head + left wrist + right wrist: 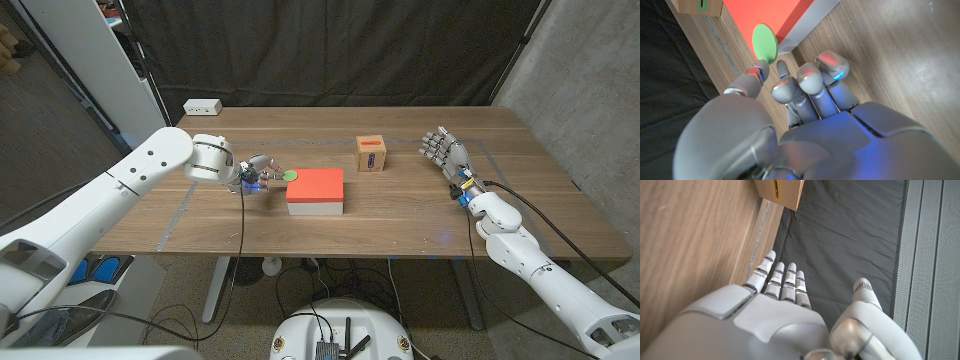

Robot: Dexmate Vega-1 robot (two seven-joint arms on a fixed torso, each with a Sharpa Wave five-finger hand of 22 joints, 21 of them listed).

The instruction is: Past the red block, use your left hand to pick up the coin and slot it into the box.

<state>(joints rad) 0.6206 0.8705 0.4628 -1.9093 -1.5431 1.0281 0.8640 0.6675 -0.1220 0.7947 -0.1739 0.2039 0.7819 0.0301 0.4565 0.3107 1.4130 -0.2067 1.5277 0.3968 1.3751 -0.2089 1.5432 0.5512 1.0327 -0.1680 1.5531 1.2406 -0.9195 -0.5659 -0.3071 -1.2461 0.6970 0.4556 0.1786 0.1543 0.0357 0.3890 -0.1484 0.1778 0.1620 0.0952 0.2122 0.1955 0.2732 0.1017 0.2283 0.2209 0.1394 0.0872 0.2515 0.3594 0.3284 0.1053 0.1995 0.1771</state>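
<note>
Head view: my left hand (252, 176) holds the green coin (290, 175) up at the red block's (316, 185) back left corner; fingers curled, pinching the coin, fingertips (759, 71) gripping its edge. The box (372, 153) stands toward the surface's (400, 215) far edge. My right hand (447, 153) stands spread, holding nothing.

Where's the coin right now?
Head view: the green coin is held above the table by the red block's far-left corner, in the left hand's fingertips.
</note>
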